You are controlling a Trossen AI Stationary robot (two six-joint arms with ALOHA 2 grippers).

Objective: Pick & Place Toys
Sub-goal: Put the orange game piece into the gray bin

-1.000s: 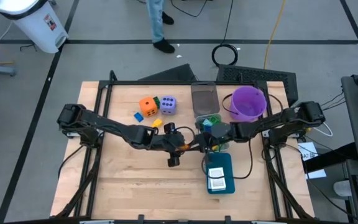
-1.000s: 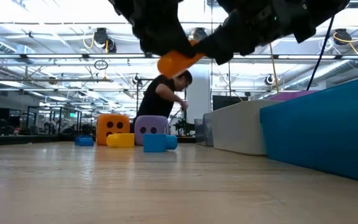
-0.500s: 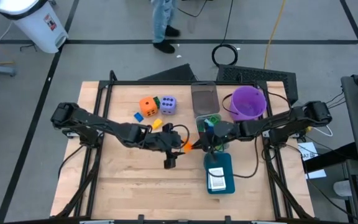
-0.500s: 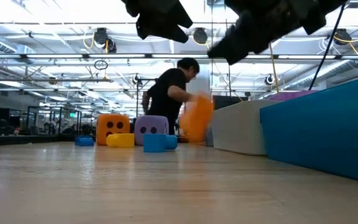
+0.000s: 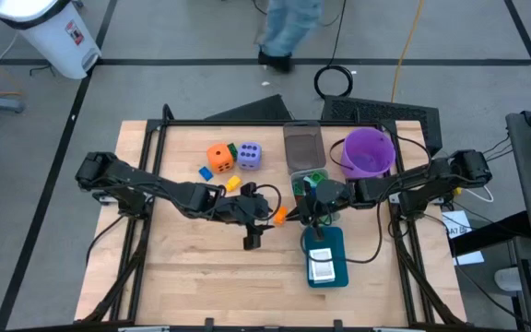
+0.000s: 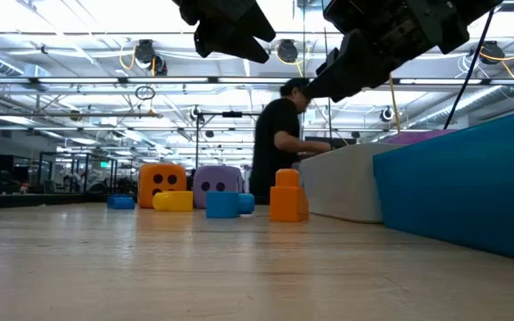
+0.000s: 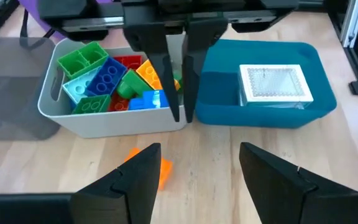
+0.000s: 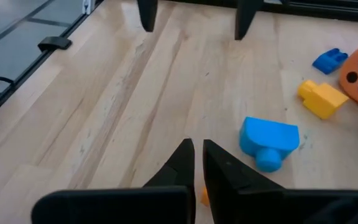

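An orange block (image 6: 286,198) stands on its base on the table, between my two grippers and below them (image 5: 280,216); the left wrist view shows it half hidden behind one finger (image 7: 163,171). My left gripper (image 7: 199,148) hangs open above the table's middle (image 5: 267,214). My right gripper (image 8: 197,146) faces it, shut and with nothing in it (image 5: 304,214). More toys lie at the far left: an orange die (image 5: 219,155), a lavender die (image 5: 248,155), a blue block (image 8: 269,140) and a yellow block (image 8: 321,96).
A grey bin (image 7: 51,102) full of coloured blocks stands just behind my right gripper. Beside it, nearer the front edge, the teal tray (image 5: 328,240) holds a white card (image 7: 273,83). The purple bucket (image 5: 369,152) stands at the far right. A person moves beyond the table (image 6: 279,143).
The orange block, up in the air between my two grippers a second ago, has fallen to the table and now stands upright there. My left gripper has risen a little and drawn slightly toward the table's left.
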